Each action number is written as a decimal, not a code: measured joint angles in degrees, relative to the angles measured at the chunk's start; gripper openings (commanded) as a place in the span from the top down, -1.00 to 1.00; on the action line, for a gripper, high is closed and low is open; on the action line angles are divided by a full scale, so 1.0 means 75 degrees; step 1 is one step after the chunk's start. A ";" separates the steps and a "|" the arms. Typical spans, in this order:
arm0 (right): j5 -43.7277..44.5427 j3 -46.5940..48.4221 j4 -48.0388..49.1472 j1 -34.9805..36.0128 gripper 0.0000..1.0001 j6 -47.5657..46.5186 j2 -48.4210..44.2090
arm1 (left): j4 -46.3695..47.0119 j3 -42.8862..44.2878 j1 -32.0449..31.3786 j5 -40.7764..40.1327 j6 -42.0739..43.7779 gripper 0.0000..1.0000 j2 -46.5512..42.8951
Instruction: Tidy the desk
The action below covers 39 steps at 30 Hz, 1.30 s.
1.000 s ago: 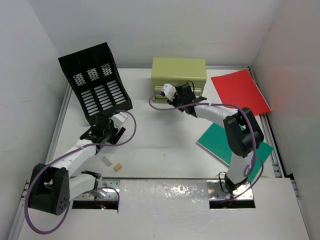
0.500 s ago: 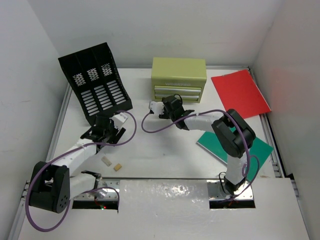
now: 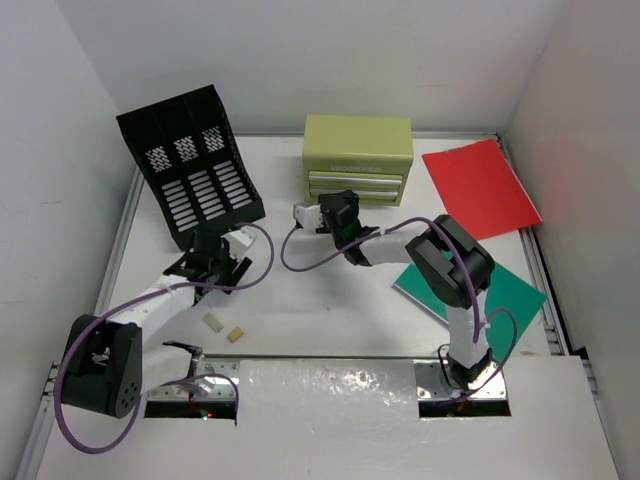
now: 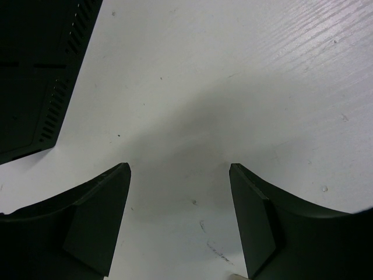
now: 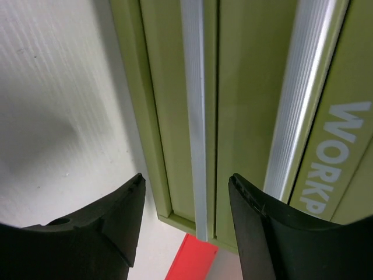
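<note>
The white desk (image 3: 320, 300) carries an olive-green drawer chest (image 3: 358, 158) at the back centre. My right gripper (image 3: 340, 208) hovers just in front of the chest's lower left corner. In the right wrist view it (image 5: 186, 178) is open and empty, and a silver drawer handle (image 5: 195, 116) lies beyond the gap, untouched. My left gripper (image 3: 210, 265) hangs low over bare desk near the black file rack (image 3: 190, 165). In the left wrist view it (image 4: 180, 169) stands open with only tabletop between its fingers.
A red folder (image 3: 480, 185) lies at the back right and a green folder (image 3: 470, 285) partly under the right arm. Two small pieces, one white (image 3: 213, 322) and one tan (image 3: 236, 335), lie near the front left. White walls enclose the desk.
My right gripper has shifted slightly left in front of the chest's drawer front, and its jaws have opened wider. The left arm has stayed put.
</note>
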 measured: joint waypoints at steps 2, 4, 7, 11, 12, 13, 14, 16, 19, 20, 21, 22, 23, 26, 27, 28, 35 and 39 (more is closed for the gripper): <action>0.0114 0.0006 0.0157 0.0026 -0.15 -0.0157 0.0154 | -0.0003 0.0000 0.0000 -0.0003 0.0000 -0.34 0.0017; 0.0201 0.0032 0.0207 0.0041 -0.15 -0.0291 0.0294 | 0.0000 0.0003 0.0000 -0.0003 0.0000 -0.34 0.0017; 0.0306 0.0085 0.0259 0.0041 -0.15 -0.0428 0.0382 | 0.0000 0.0003 0.0000 -0.0003 0.0000 -0.34 0.0020; 0.0396 0.0233 0.0341 0.0041 -0.15 -0.0574 0.0405 | -0.0003 0.0003 0.0000 -0.0003 0.0000 -0.33 0.0032; 0.0425 0.0268 0.0373 0.0041 -0.15 -0.0618 0.0417 | -0.0003 0.0003 0.0000 -0.0006 0.0000 -0.33 0.0032; 0.0458 0.0291 0.0414 0.0041 -0.15 -0.0659 0.0431 | 0.0000 0.0003 0.0000 -0.0006 0.0000 -0.34 0.0032; 0.0487 0.0309 0.0449 0.0041 -0.15 -0.0691 0.0446 | -0.0003 0.0003 0.0000 -0.0006 0.0000 -0.34 0.0032; 0.0533 0.0353 0.0542 0.0041 -0.15 -0.0766 0.0530 | -0.0003 0.0003 0.0000 -0.0003 0.0000 -0.34 0.0032; 0.0557 0.0423 0.0597 0.0032 -0.16 -0.0857 0.0720 | -0.0003 0.0003 0.0000 -0.0003 -0.0003 -0.33 0.0032; 0.0560 0.0449 0.0603 0.0023 -0.16 -0.0883 0.0784 | -0.0003 0.0003 0.0000 -0.0003 0.0000 -0.33 0.0032; 0.0562 0.0475 0.0603 0.0003 -0.16 -0.0927 0.0860 | -0.0003 0.0003 0.0000 -0.0006 0.0000 -0.33 0.0032; 0.0565 0.0490 0.0609 -0.0006 -0.16 -0.0968 0.0915 | -0.0003 0.0003 0.0000 -0.0006 -0.0003 -0.33 0.0032; 0.0568 0.0516 0.0615 -0.0012 -0.16 -0.1008 0.0973 | -0.0003 0.0003 0.0000 -0.0003 0.0000 -0.33 0.0032; 0.0603 0.0589 0.0659 -0.0041 -0.18 -0.1087 0.1116 | -0.0003 0.0003 0.0000 -0.0003 0.0000 -0.33 0.0032; 0.0612 0.0618 0.0673 -0.0052 -0.18 -0.1110 0.1151 | -0.0003 0.0003 0.0000 -0.0003 0.0000 -0.33 0.0032; 0.0621 0.0641 0.0682 -0.0067 -0.19 -0.1122 0.1177 | -0.0003 0.0003 0.0000 -0.0003 0.0000 -0.33 0.0032; 0.0734 0.0737 0.0743 -0.0134 -0.22 -0.1230 0.1204 | -0.0003 0.0003 0.0000 -0.0003 0.0000 -0.33 0.0032; 0.0822 0.0761 0.0799 -0.0160 -0.22 -0.1349 0.1236 | -0.0003 0.0003 0.0000 -0.0003 0.0000 -0.33 0.0032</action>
